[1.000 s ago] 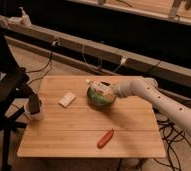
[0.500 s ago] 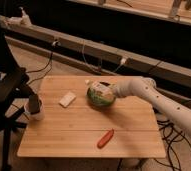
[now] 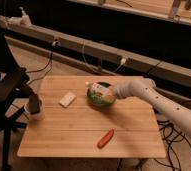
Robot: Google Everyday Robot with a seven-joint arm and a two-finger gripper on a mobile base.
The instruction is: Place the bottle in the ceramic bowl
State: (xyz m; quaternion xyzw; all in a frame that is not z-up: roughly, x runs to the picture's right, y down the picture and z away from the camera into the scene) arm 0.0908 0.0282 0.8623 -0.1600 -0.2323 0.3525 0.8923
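Observation:
The green ceramic bowl (image 3: 92,101) stands on the wooden table (image 3: 84,131), at the back and right of the middle. The small whitish bottle (image 3: 99,90) with orange-red marks lies tilted over the inside of the bowl. My gripper (image 3: 110,93) reaches in from the right on the white arm and is at the bowl's right rim, right against the bottle's end. I cannot tell whether the bottle rests in the bowl or is held.
A flat white block (image 3: 67,99) lies left of the bowl. A red sausage-shaped item (image 3: 105,138) lies near the table's front edge. A white cup with a dark object (image 3: 35,110) stands at the left edge. A black chair (image 3: 6,87) stands to the left of the table.

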